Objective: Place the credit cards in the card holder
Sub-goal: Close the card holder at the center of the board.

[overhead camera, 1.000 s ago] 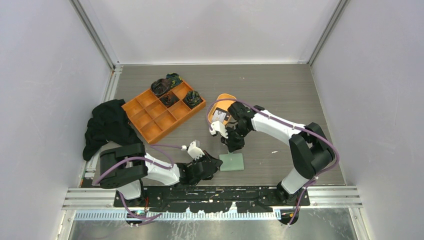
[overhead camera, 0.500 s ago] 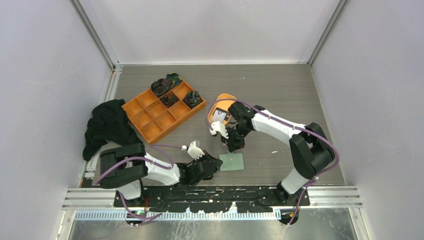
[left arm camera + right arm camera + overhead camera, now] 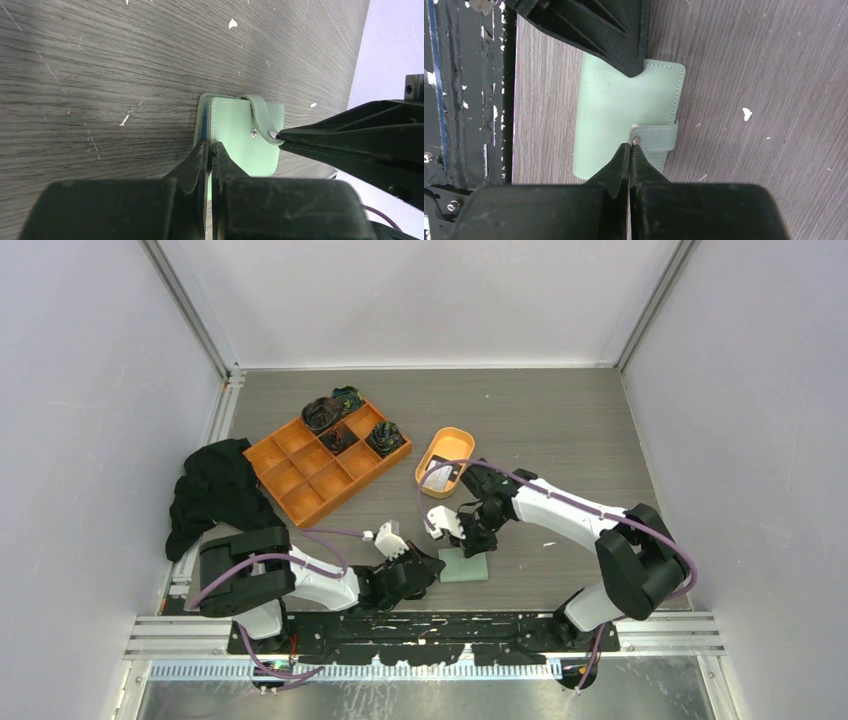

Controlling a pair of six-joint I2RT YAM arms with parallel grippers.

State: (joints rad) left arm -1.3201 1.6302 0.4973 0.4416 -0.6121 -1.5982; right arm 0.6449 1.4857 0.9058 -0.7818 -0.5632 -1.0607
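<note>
The sage-green card holder [image 3: 465,565] lies closed on the table near the front edge. It also shows in the left wrist view [image 3: 235,135] and the right wrist view [image 3: 619,110]. My left gripper [image 3: 432,568] [image 3: 210,150] is shut on the holder's left edge. My right gripper [image 3: 470,548] [image 3: 631,146] is shut, its tips pinching the end of the closing tab [image 3: 656,136], which arches up off its snap stud [image 3: 254,132]. A pale credit card [image 3: 437,477] with a dark patch lies in the oval orange dish [image 3: 452,440].
An orange compartment tray [image 3: 300,490] with dark bundles in its far cells stands at the back left. A black cloth [image 3: 215,490] lies by the left wall. The black base rail [image 3: 469,100] runs close in front of the holder.
My right arm has moved from over the orange dish toward the front, down to the card holder's tab, uncovering the dish and its card. The left arm has not moved.
</note>
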